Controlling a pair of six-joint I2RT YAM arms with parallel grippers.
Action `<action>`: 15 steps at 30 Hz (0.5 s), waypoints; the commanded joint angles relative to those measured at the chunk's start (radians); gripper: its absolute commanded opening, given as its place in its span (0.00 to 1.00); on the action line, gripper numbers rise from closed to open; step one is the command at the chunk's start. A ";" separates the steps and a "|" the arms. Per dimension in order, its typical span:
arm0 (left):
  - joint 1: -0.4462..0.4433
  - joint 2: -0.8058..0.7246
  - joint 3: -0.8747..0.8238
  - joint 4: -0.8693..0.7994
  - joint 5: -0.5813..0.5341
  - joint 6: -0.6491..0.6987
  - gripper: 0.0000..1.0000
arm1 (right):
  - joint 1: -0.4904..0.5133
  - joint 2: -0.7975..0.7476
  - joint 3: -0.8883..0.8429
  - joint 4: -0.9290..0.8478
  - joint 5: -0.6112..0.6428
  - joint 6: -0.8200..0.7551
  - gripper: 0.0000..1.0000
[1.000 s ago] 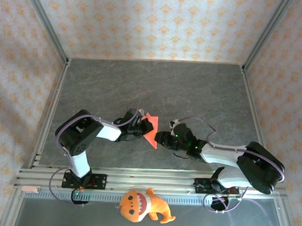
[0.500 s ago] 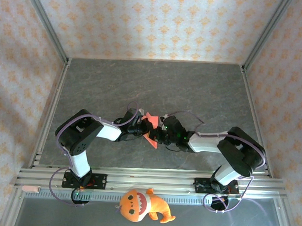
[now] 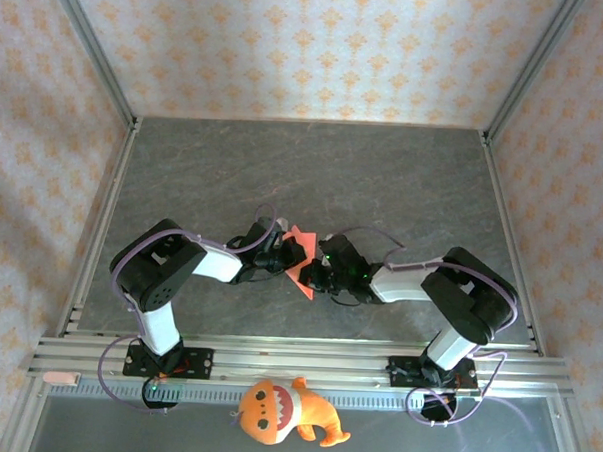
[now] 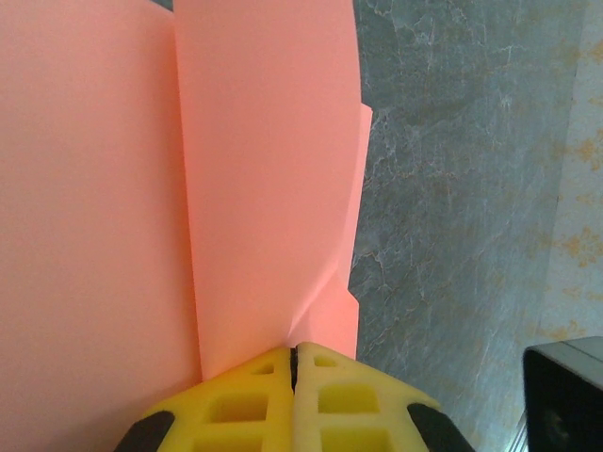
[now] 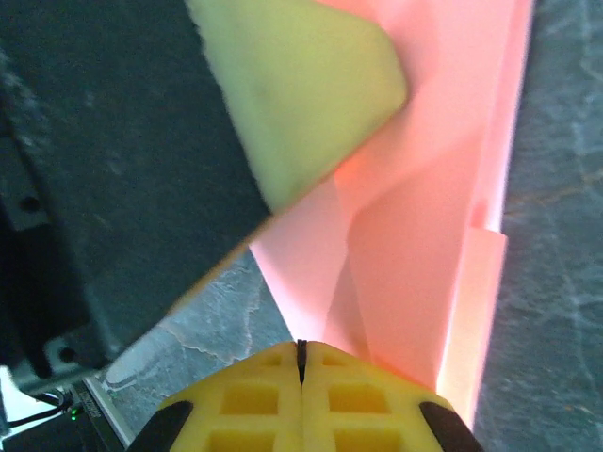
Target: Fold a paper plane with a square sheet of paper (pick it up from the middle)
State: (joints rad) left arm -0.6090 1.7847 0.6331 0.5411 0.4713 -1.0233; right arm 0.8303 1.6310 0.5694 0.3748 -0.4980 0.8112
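Observation:
The square sheet of paper (image 3: 299,264) is red-pink, partly folded with creases, and sits between my two grippers at the table's middle front. My left gripper (image 3: 283,257) comes at it from the left. In the left wrist view its yellow jaws (image 4: 294,350) are shut, with the paper (image 4: 264,169) running into their seam. My right gripper (image 3: 312,275) meets the sheet from the right. In the right wrist view the right gripper (image 5: 301,344) is shut on a folded corner of the paper (image 5: 415,235), and the left gripper's pale fingertip (image 5: 301,85) presses on the sheet just beyond.
An orange plush toy (image 3: 281,412) lies in front of the metal rail (image 3: 296,358) at the near edge. Patterned walls enclose the grey table (image 3: 314,177) on three sides. The right arm's elbow (image 3: 474,294) is folded low over the table at the right.
My right gripper has slid left up to the paper and shut on its edge, with its elbow folding in. The left gripper has kept its place and stayed shut.

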 commanded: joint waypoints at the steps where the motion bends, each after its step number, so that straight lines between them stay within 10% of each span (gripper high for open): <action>1: -0.006 0.056 -0.034 -0.106 -0.062 0.008 0.00 | -0.003 0.002 -0.051 0.003 0.006 0.013 0.00; 15: -0.005 0.076 -0.041 -0.094 -0.063 -0.008 0.00 | -0.003 -0.063 -0.149 0.018 -0.024 0.005 0.00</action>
State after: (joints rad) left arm -0.6109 1.7920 0.6319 0.5564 0.4713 -1.0294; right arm 0.8276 1.5871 0.4522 0.4946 -0.4988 0.8467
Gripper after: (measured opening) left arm 0.047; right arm 0.053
